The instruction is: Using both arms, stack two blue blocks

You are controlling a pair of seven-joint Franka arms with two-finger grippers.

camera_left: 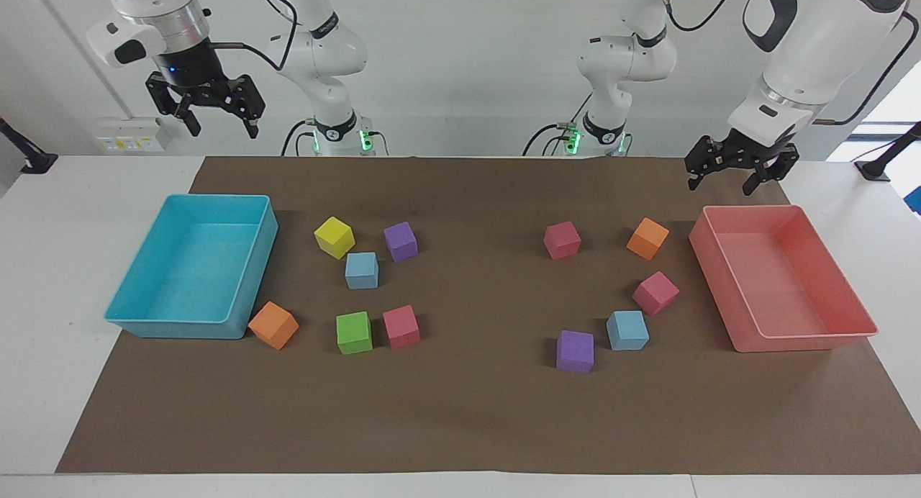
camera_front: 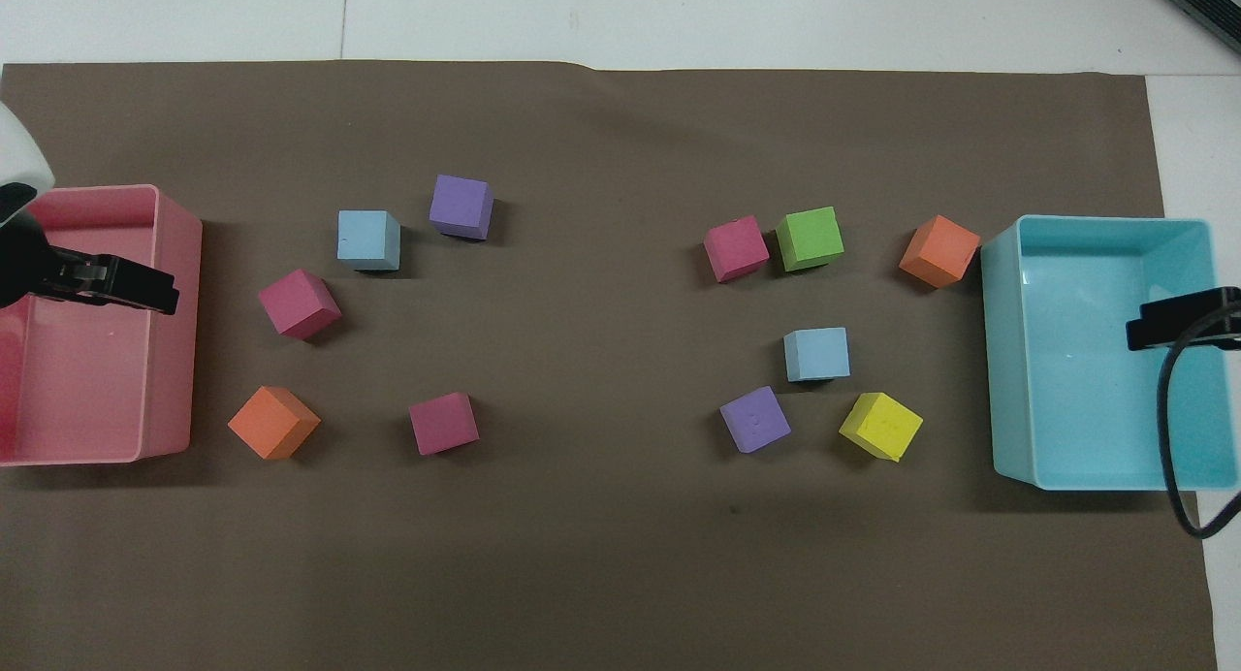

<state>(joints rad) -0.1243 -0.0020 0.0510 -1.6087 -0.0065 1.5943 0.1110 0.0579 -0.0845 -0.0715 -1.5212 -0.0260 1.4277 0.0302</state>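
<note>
In the facing view the right gripper [camera_left: 214, 120] hangs high in the air with its fingers spread apart and nothing between them, above the end of the turquoise tray [camera_left: 252, 275] that lies nearest the robots. The left gripper [camera_left: 721, 182] hangs lower, over the pink tray [camera_left: 727, 289] at the rim closest to the robots, its fingers likewise apart and empty. Both blue blocks rest on the brown mat [camera_left: 468, 412], well apart from each other. One blue block [camera_left: 361, 270] sits toward the right arm's end of the table, just beside a yellow cube [camera_left: 334, 237] and a purple cube [camera_left: 400, 240], which lie slightly nearer to the robots. The other blue block [camera_left: 627, 329] sits toward the left arm's end, between a pink cube [camera_left: 655, 292] and a second purple cube [camera_left: 575, 351].

In the overhead view part of each gripper shows: the left gripper [camera_front: 116, 283] over the pink tray [camera_front: 184, 341], the right gripper [camera_front: 1178, 320] over the turquoise tray [camera_front: 999, 361]. The first blue block [camera_front: 816, 353] lies near the green cube [camera_front: 810, 238], the second [camera_front: 368, 239] beside a purple cube [camera_front: 461, 206]. Neither block carries anything on top
</note>
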